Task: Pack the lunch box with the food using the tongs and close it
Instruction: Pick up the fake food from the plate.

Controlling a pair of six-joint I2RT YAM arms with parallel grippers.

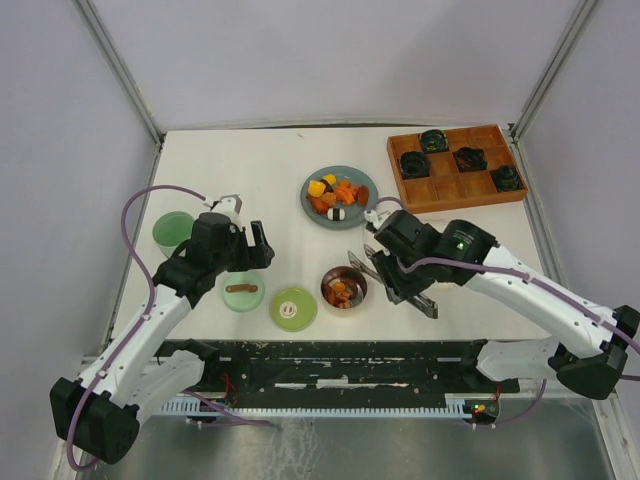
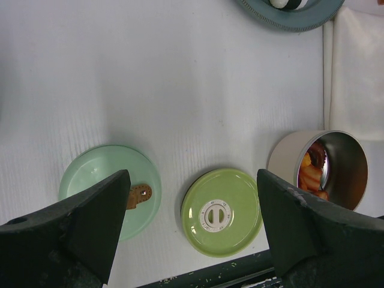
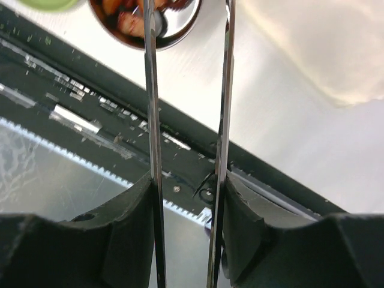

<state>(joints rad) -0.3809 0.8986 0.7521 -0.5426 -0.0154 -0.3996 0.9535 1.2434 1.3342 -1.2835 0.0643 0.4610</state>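
Right gripper pinching tongs, one blade over steel bowl near front edge of desk. Left gripper spread wide above lime-green lid and mint lid.

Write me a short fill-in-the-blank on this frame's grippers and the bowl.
The right gripper grips the ___.
The left gripper is ___, holding nothing.
The steel bowl contains food but has ___ lid on it.
Missing: tongs; open; no.

Bright, even light; soft shadows beside the lime-green lid; glare on the tongs; dark, soft-focus fingers
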